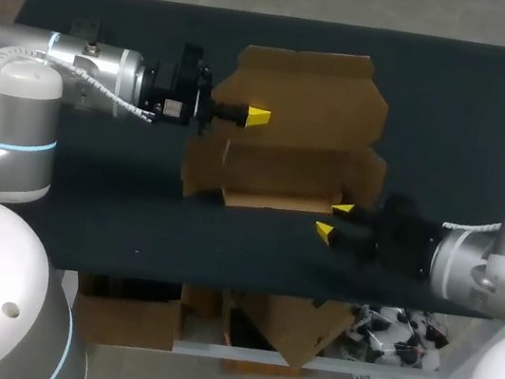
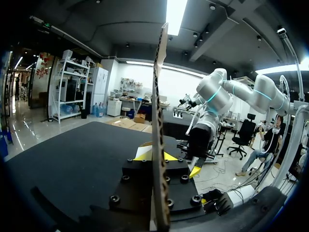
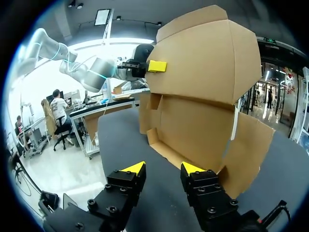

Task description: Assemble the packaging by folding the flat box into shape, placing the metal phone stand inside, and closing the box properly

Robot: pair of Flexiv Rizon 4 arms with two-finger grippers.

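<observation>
My left claw [image 1: 256, 116] grips a raised panel of the cardboard box [image 1: 306, 92] at frame centre; my right claw [image 1: 333, 219] hangs open at its lower-right edge.

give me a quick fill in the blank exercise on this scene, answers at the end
1. The cardboard box is pinched by the ___ gripper.
2. The right gripper, just short of the box, has its fingers ___.
3. The fingertips of both grippers are coloured ___.
Answers: left; open; yellow
</observation>
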